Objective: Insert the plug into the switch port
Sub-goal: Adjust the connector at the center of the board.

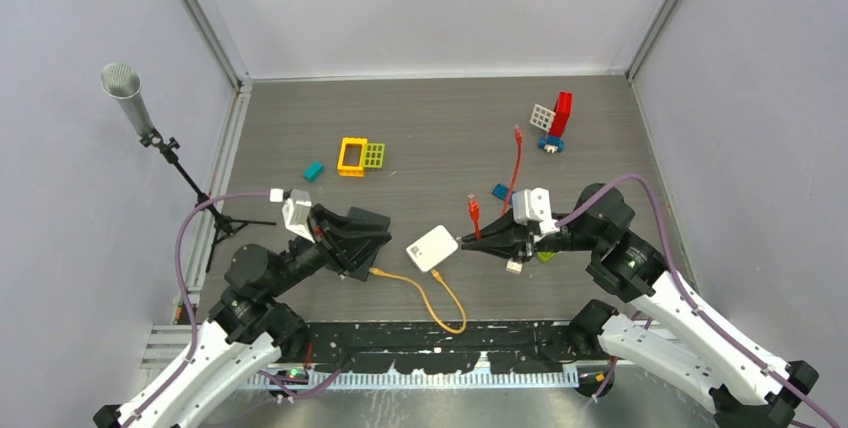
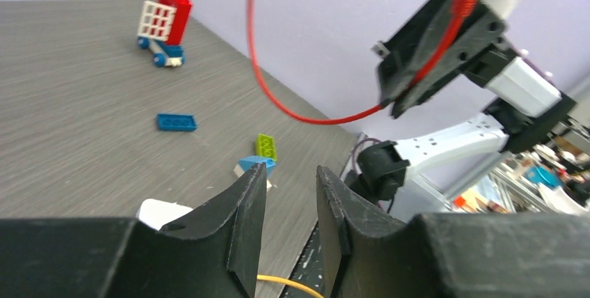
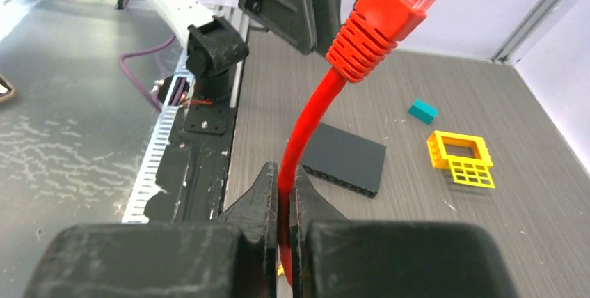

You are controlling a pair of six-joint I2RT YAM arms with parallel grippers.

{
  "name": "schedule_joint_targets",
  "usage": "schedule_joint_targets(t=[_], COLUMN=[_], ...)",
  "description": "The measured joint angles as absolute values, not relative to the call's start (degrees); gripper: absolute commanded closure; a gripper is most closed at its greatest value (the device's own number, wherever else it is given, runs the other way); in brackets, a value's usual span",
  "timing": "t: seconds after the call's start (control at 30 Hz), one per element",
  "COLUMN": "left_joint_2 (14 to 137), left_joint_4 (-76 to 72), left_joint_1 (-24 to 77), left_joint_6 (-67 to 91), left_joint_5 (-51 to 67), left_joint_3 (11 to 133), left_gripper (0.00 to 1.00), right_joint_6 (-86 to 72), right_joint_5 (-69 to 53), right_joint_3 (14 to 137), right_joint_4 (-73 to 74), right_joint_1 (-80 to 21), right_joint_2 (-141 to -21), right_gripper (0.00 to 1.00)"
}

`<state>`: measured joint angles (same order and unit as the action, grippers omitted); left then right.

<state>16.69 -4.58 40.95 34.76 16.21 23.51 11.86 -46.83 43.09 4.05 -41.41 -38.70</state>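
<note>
My right gripper (image 1: 464, 240) is shut on a red cable (image 3: 306, 124), a little behind its red plug (image 3: 389, 5). The plug (image 1: 474, 212) sticks up above the fingers, and the cable runs back in the air above the table (image 1: 517, 163). The black switch (image 3: 344, 159) lies flat on the table, left of the right gripper (image 3: 282, 169). My left gripper (image 1: 375, 248) hovers over the switch (image 1: 372, 220) with its jaws open and empty (image 2: 292, 173). The left wrist view shows the right gripper holding the red cable (image 2: 445, 33). I cannot see the ports clearly.
A white box (image 1: 432, 247) lies between the two grippers. An orange cable (image 1: 440, 298) loops to the near edge. Toy bricks are scattered around: a yellow frame (image 1: 360, 156), a teal block (image 1: 314, 171), a blue brick (image 1: 500, 191) and a red and white tower (image 1: 555, 120). A microphone stand (image 1: 150, 133) is at the left.
</note>
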Motion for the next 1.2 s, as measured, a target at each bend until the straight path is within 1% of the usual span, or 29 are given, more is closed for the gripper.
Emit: schedule_joint_targets(t=[0.23,0.37,0.47,0.53,0.73,0.93,1.2], left_joint_2=[19.44,22.68,26.89,30.44,40.10,47.62,55.00], left_joint_4=[-13.19,-19.20,-24.93,-27.44,-32.49,-39.48,-43.94], left_joint_1=[40.95,40.95,40.95,40.95,40.95,41.45,48.25], left_joint_6=[35.97,36.03,35.29,34.04,30.35,29.82,28.21], left_joint_5=[24.05,28.03,32.34,35.59,43.53,49.34,52.40], left_joint_3=[23.51,23.53,24.01,25.47,33.01,36.88,41.08], left_gripper=[0.63,0.52,0.43,0.39,0.37,0.36,0.35], right_joint_6=[14.72,14.92,14.87,14.85,14.76,14.74,14.74], right_joint_5=[-49.21,-51.51,-53.39,-55.09,-59.94,-63.79,-65.01], right_joint_3=[43.57,43.86,44.31,44.69,46.48,48.01,48.07], right_joint_4=[7.99,8.67,8.73,8.78,10.22,10.85,10.81], right_joint_1=[-41.54,-41.58,-41.65,-41.65,-41.69,-42.17,-44.21], right_joint_2=[-39.27,-40.12,-41.34,-42.50,-44.69,-45.82,-47.97], right_gripper=[1.00,1.00,1.00,0.99,1.00,1.00,1.00])
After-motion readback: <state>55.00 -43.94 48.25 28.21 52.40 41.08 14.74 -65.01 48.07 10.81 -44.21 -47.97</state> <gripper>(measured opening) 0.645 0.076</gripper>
